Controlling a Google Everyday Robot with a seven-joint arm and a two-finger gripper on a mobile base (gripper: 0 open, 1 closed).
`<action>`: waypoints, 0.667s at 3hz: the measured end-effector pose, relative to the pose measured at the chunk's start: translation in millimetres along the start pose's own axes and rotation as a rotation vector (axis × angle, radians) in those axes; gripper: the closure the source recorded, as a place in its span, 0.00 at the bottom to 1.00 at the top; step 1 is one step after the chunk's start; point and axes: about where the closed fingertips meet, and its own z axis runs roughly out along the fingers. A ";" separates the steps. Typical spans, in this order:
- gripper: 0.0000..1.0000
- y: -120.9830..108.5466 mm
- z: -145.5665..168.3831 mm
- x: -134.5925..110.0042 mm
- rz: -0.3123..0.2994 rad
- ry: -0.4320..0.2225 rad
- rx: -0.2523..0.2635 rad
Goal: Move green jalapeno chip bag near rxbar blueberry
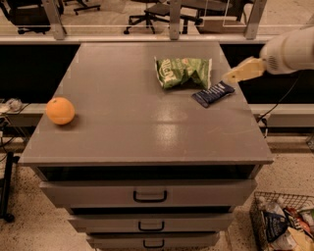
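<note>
The green jalapeno chip bag (183, 72) lies on the grey cabinet top (122, 117) toward the back right. The rxbar blueberry (213, 93) is a small dark navy bar lying just right of and in front of the bag, almost touching its lower right corner. My gripper (234, 74) hangs above the cabinet's right edge, to the right of the bag and above the bar. It holds nothing.
An orange (60, 110) sits at the left of the cabinet top. Drawers with handles (149, 196) face front. A wire basket (284, 225) of packets stands on the floor at right. Office chairs (147, 14) stand behind a rail.
</note>
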 end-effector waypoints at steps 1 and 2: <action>0.00 -27.0 -46.9 1.6 0.033 -0.140 -0.010; 0.00 -28.2 -90.1 -29.3 0.004 -0.304 -0.070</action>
